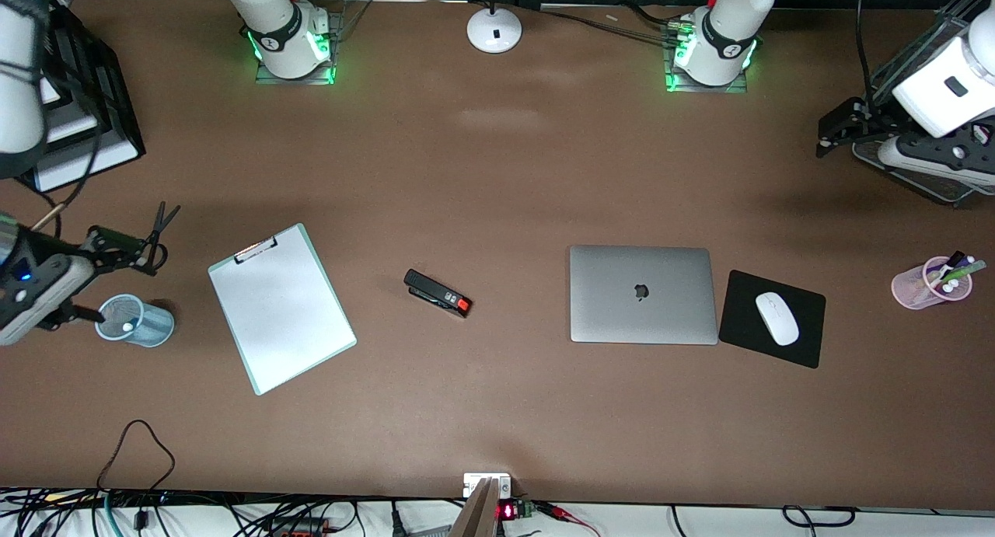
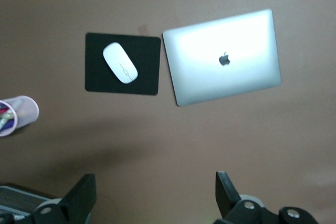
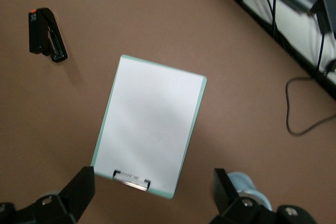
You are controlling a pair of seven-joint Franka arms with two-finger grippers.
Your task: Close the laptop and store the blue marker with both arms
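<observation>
1. The front view shows the whole desk (image 1: 497,172). The laptop (image 1: 642,294) lies shut and flat on it, lid up, toward my left arm's end.
2. The front view shows the scissors (image 1: 161,224), the blue mesh cup (image 1: 134,320) and the pink cup (image 1: 931,282) with pens bunched in it.
3. A white-tipped object stands inside the blue mesh cup. I cannot tell whether it is the blue marker.
4. My left wrist view shows the laptop with the black mouse pad (image 2: 142,66) just beside it and a white mouse (image 2: 119,62) on the pad. The pink cup appears at that view's edge.
5. My right wrist view shows the clipboard (image 3: 149,127) with blank paper, the black stapler (image 3: 46,34) with a red end, and cables along the desk edge.
6. My left tool (image 2: 152,200) hangs spread wide over bare desk, holding nothing.
7. My right tool (image 3: 152,198) hangs spread wide over the clipboard's clip end, holding nothing.
8. Markings: a dark apple logo (image 1: 641,291) on the laptop lid. No other writing is legible.
</observation>
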